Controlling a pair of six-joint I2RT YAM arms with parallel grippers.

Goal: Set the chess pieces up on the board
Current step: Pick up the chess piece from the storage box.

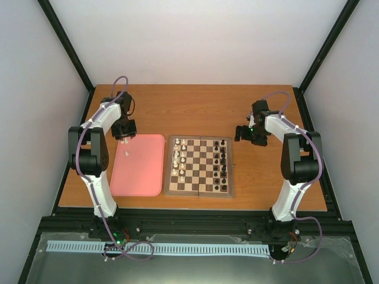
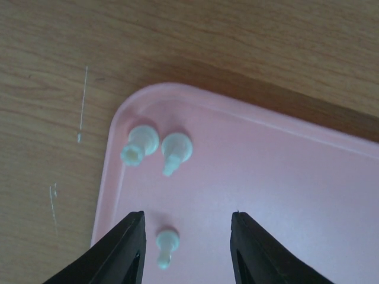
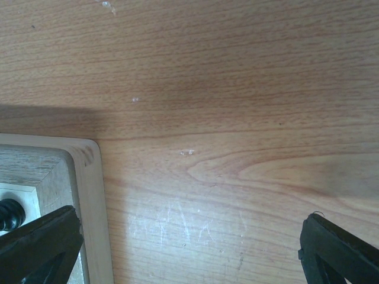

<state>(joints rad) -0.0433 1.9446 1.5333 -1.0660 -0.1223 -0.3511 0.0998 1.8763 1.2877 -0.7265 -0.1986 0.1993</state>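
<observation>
The wooden board (image 1: 200,193) lies mid-table. Several white chess pieces (image 1: 180,158) stand in its two left columns, and black pieces (image 1: 223,160) in its two right columns. Three white pieces stand upright in the far left corner of the pink tray (image 2: 284,195): two close together (image 2: 141,145) (image 2: 175,151) and one nearer (image 2: 166,245). My left gripper (image 2: 188,218) is open above the tray, with the nearer piece between its fingers, close to the left one. My right gripper (image 3: 189,218) is open and empty over bare table beside the board's corner (image 3: 89,195).
The pink tray (image 1: 142,177) lies just left of the board, its raised rim (image 2: 127,106) near the pieces. A black piece (image 3: 9,214) shows at the board's edge by my right gripper's left finger. Black frame posts stand at the table's far corners.
</observation>
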